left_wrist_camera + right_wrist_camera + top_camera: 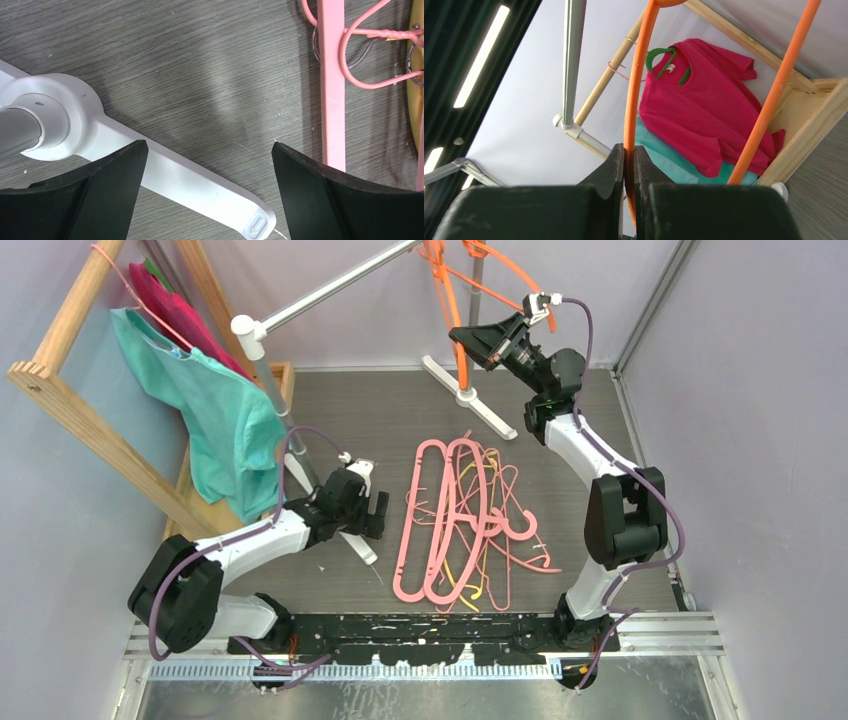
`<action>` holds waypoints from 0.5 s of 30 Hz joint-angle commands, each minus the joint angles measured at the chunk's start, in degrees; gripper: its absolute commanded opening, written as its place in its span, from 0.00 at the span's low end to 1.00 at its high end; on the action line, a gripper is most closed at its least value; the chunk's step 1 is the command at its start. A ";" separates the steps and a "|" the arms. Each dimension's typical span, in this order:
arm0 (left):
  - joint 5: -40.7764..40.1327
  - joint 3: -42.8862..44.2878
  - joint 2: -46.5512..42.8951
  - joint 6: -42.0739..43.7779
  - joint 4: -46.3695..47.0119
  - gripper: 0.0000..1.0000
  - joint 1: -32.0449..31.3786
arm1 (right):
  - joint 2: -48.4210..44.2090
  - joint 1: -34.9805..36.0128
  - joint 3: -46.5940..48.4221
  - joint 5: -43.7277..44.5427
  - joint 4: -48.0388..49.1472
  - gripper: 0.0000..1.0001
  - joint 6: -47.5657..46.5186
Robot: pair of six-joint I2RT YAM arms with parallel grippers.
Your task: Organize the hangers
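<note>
Top external: rack (330, 285) spans 10 to 12 o'clock. Hanger pile (465, 520) of pink and yellow lies flat at the centre of the table (350, 400). Orange hanger (636, 75) is up by the rail end at 12 o'clock, with the right gripper (629, 150) pinched tight on its wire. Left gripper (207, 145) is at the pile's 9 o'clock, jaws spread, empty, over the rack foot (190, 185). A thick pink hanger (332, 90) sits at its 3 o'clock.
</note>
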 commanded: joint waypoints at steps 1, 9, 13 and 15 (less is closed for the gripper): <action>-1.26 1.50 0.19 0.32 1.17 0.98 0.05 | 1.49 -1.34 1.17 -0.57 6.90 0.08 7.19; -1.08 1.68 0.03 0.06 0.74 0.98 0.00 | -7.10 -1.88 -1.12 0.42 -4.67 0.52 -4.50; -0.91 1.51 -0.57 -0.11 0.74 0.98 0.01 | -14.23 -1.88 -1.29 4.30 -18.89 0.68 -18.75; -0.88 1.43 -0.81 -0.14 0.73 0.98 0.05 | -17.53 -1.89 -1.06 6.68 -24.91 0.72 -24.42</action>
